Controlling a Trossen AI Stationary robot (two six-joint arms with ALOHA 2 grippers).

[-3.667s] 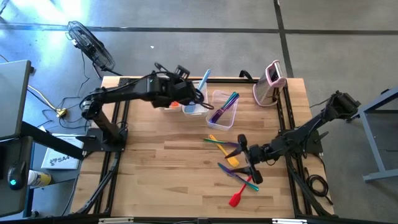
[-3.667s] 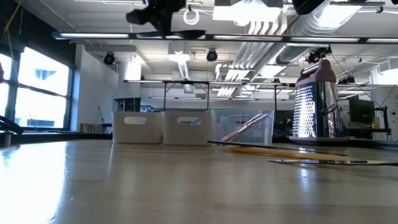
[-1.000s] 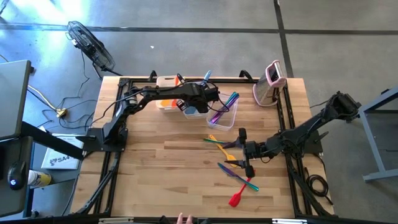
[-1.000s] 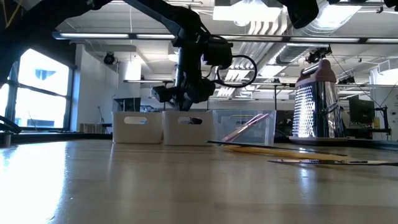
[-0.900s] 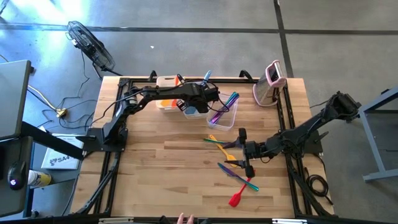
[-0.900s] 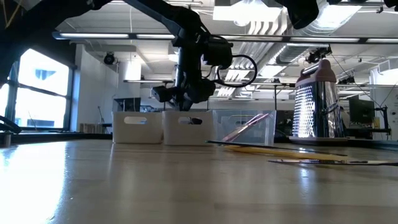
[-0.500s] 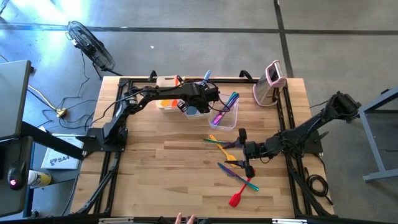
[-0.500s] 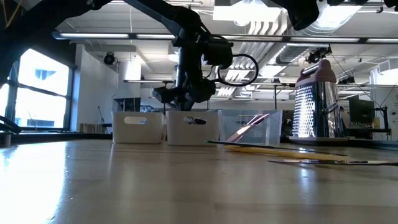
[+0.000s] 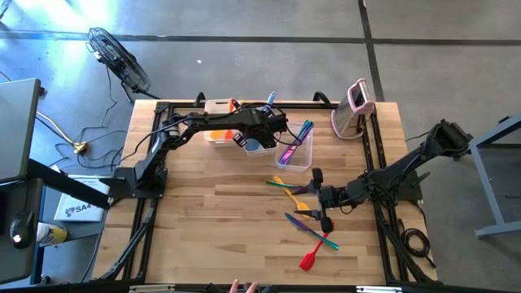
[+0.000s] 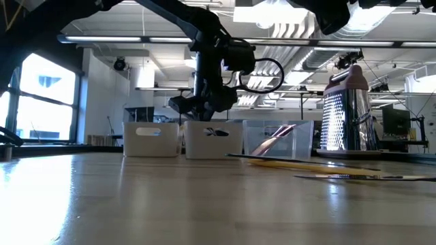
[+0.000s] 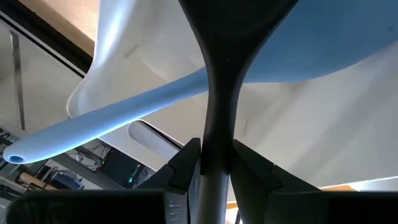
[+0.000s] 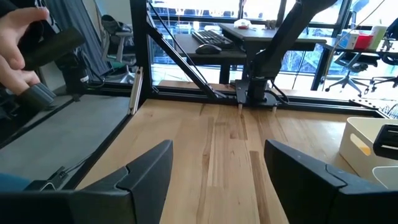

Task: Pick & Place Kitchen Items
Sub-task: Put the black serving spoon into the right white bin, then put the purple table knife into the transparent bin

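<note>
Table (image 9: 220,228) has bare wood across its near-left half. Left gripper (image 9: 262,130) hangs over the middle tub (image 9: 259,145) at the far edge, clenched on a black utensil (image 11: 217,93) beside a light blue one (image 11: 124,118). Right gripper (image 9: 317,199), released, hovers over loose utensils (image 9: 305,216). No writing legible on the table.

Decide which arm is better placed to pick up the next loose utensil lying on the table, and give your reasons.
Right. The right gripper hovers with open fingers directly over the loose coloured long-handled utensils, while the left gripper is at the far white plastic tubs, its fingers shut on a black-handled utensil.
</note>
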